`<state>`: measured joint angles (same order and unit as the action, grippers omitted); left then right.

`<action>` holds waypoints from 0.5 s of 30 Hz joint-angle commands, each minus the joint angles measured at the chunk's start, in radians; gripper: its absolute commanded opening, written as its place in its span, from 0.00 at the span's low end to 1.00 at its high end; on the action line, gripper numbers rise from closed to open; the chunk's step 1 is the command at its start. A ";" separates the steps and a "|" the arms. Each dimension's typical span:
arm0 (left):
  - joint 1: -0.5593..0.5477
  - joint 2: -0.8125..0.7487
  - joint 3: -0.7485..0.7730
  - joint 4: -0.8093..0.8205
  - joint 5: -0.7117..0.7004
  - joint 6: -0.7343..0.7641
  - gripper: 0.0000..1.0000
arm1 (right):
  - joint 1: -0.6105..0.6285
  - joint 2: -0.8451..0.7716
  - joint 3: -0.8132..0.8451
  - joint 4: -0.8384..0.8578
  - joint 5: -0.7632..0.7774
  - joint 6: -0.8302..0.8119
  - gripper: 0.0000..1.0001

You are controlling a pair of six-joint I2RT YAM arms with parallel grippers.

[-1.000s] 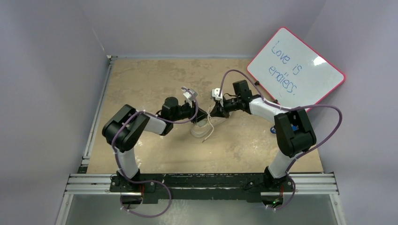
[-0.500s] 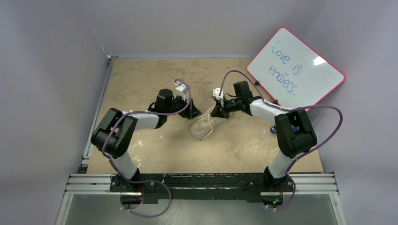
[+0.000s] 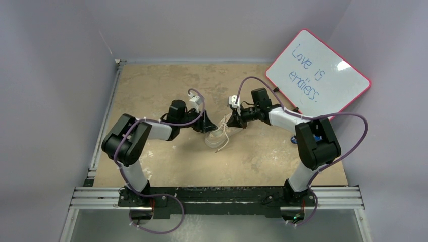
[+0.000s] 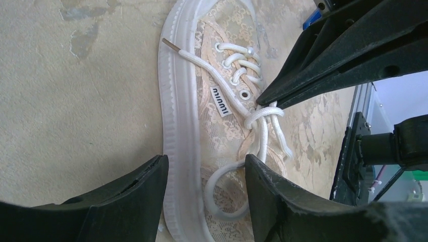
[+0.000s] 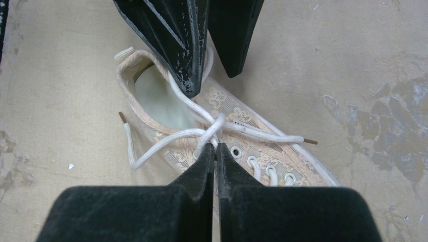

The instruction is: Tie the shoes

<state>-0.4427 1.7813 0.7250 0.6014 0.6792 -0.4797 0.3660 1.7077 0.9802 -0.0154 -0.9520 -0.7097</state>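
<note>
Mottled sandy counter [image 3: 166,85], lilac walls [image 3: 50,75], pink-rimmed whiteboard [image 3: 318,70], lacy cream sneaker [image 4: 227,131], ribbed pale sole [image 4: 169,111], corded laces [image 4: 262,132], left tool [image 4: 206,160] released, right tool [image 5: 215,147] clenched, seemingly on the laces.

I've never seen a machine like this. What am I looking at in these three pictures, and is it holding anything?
These are two robot arms bolted to the near edge of a table, each ending in a two-finger gripper. The wide picture comes from a camera above and behind them. The other two come from small cameras on the wrists, so the black wedges at the bottom are that arm's own fingers. On the table lies one cream sneaker, its laces crossed in a first knot. A whiteboard leans at the back right. The left gripper is open, a lace loop between its fingers. The right gripper is shut, its tip at the knot; whether it pinches lace I cannot tell.
</note>
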 commanded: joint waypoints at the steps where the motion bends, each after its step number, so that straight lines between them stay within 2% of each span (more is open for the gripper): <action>1: 0.011 -0.055 -0.007 0.029 0.029 0.004 0.53 | -0.002 -0.051 -0.003 -0.003 -0.001 0.007 0.00; 5: 0.023 -0.074 -0.012 0.022 0.007 0.003 0.43 | -0.002 -0.051 -0.003 -0.009 0.002 0.007 0.00; 7: 0.030 -0.088 -0.011 0.013 0.003 0.003 0.42 | -0.002 -0.051 -0.002 -0.008 0.004 0.007 0.00; 12: 0.036 -0.108 -0.018 -0.028 0.024 0.007 0.54 | -0.002 -0.051 -0.005 -0.009 0.006 0.007 0.00; 15: 0.038 -0.104 -0.040 0.008 0.044 -0.016 0.59 | -0.003 -0.048 -0.005 -0.010 0.001 0.005 0.00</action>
<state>-0.4126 1.7084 0.7170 0.5705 0.6823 -0.4793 0.3660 1.6966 0.9791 -0.0166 -0.9436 -0.7071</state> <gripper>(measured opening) 0.561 0.008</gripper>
